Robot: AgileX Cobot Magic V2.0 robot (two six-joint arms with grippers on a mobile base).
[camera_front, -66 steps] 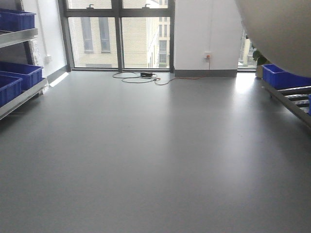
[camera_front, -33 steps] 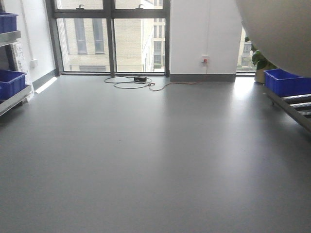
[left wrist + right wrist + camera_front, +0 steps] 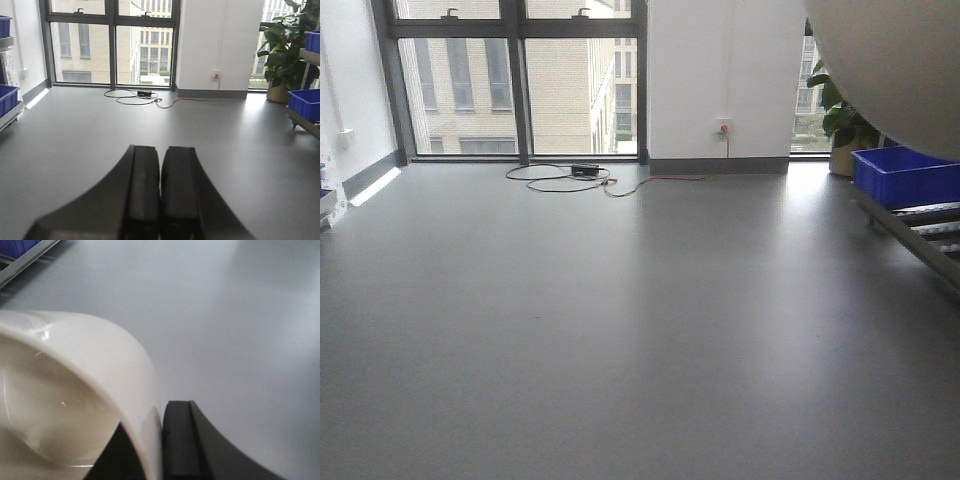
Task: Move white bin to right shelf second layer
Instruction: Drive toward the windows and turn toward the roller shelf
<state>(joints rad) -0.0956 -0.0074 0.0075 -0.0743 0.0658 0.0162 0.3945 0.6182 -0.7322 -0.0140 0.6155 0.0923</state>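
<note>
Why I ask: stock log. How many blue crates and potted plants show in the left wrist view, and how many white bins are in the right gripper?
Blue crates: 4
Potted plant: 1
White bin: 1
Total: 6

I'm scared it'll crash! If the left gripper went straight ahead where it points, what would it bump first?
Probably nothing soon: ahead of the left gripper lies only bare floor, then the window. Depth is unclear.
</note>
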